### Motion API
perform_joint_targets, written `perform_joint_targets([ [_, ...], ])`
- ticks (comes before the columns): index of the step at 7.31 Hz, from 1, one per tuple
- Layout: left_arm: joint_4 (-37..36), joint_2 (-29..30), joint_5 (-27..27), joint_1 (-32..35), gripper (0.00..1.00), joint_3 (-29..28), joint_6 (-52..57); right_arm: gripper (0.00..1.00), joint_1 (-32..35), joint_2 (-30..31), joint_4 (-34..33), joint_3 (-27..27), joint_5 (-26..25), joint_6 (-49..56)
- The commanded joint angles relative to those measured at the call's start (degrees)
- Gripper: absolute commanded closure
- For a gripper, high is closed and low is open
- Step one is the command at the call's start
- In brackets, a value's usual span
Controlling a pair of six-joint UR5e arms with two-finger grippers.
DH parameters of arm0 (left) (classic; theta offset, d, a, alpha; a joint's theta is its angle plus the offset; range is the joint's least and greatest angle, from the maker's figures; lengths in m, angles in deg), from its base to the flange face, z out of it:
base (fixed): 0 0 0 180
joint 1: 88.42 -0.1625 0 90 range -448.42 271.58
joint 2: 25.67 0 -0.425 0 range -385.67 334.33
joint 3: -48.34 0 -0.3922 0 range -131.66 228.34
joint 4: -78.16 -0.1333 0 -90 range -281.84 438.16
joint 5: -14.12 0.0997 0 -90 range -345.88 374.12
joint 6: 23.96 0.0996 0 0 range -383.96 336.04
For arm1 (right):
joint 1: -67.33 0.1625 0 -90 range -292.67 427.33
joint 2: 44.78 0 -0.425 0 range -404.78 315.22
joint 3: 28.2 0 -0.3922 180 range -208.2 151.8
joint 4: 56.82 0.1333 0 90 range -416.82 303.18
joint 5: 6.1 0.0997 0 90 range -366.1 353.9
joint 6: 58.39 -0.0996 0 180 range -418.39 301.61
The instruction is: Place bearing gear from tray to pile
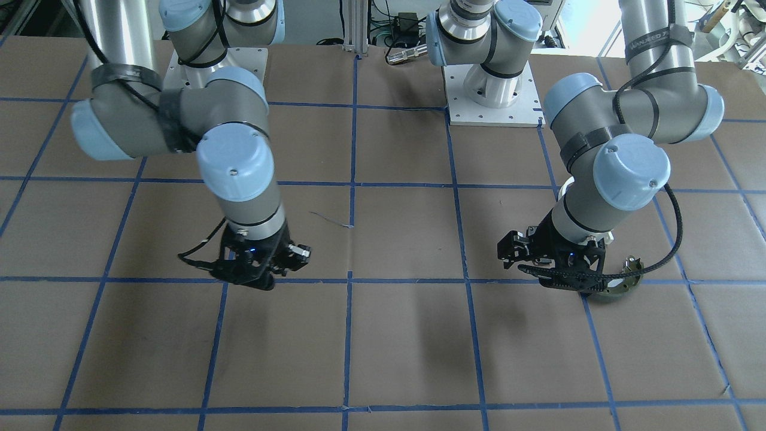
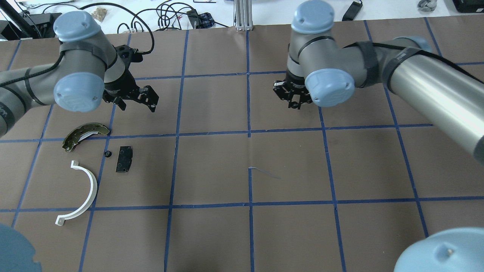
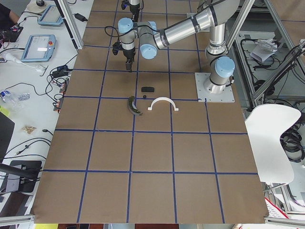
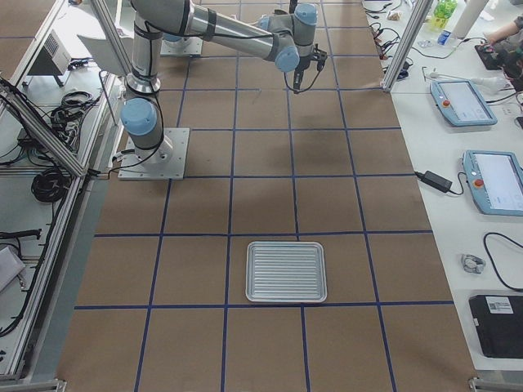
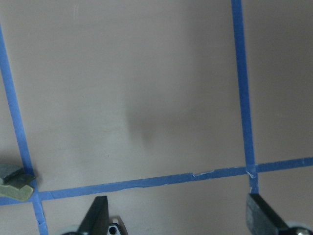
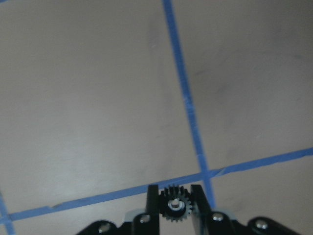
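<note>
The right gripper (image 2: 296,101) is pinched on the little black bearing gear (image 6: 174,205) and holds it above the bench (image 2: 211,166), well apart from the pile (image 2: 124,159). The left gripper (image 2: 138,105) is wide open near the pile's green brake shoe (image 2: 84,135) and white half-ring (image 2: 89,189).

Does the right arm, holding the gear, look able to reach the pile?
Probably yes: bare table lies between the right end effector and the pile, though the open left end effector hangs beside the brake shoe and may crowd it.
</note>
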Motion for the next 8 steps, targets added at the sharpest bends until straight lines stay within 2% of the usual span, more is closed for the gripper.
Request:
perform_joint_targets([
  [1,14.62,-4.95,0.39,0.63,0.0,-5.32,-0.29,1.0,9.42,-2.36,-3.72,-0.04,7.33,-12.87],
  [3,20.08,-12.76,0.3,0.72,0.0,-4.53,-0.29,0.99,11.29,-5.08,-4.54,-0.13,8.18,-14.67],
  [4,21.07,-14.89,-0.31,0.89,0.0,-5.14,-1.16,0.95,11.73,-6.67,-4.63,-0.13,8.1,-14.32],
  [5,21.95,-15.87,-0.05,2.37,0.0,-5.5,-4.48,0.81,11.74,-7.9,-4.89,-0.04,8.1,-14.49],
  [6,21.96,-16.75,0.56,4.91,0.0,-5.15,-5.12,0.28,11.65,-8.26,-4.89,-0.13,7.57,-13.89],
  [7,22.39,-17.45,0.48,6.68,0.0,-5.76,-5.21,0.0,11.04,-8.09,-4.81,0.39,7.39,-13.79],
  [8,23.01,-18.24,0.39,7.13,0.0,-5.24,-5.21,0.0,8.95,-7.22,-4.37,1.09,5.39,-6.66],
])
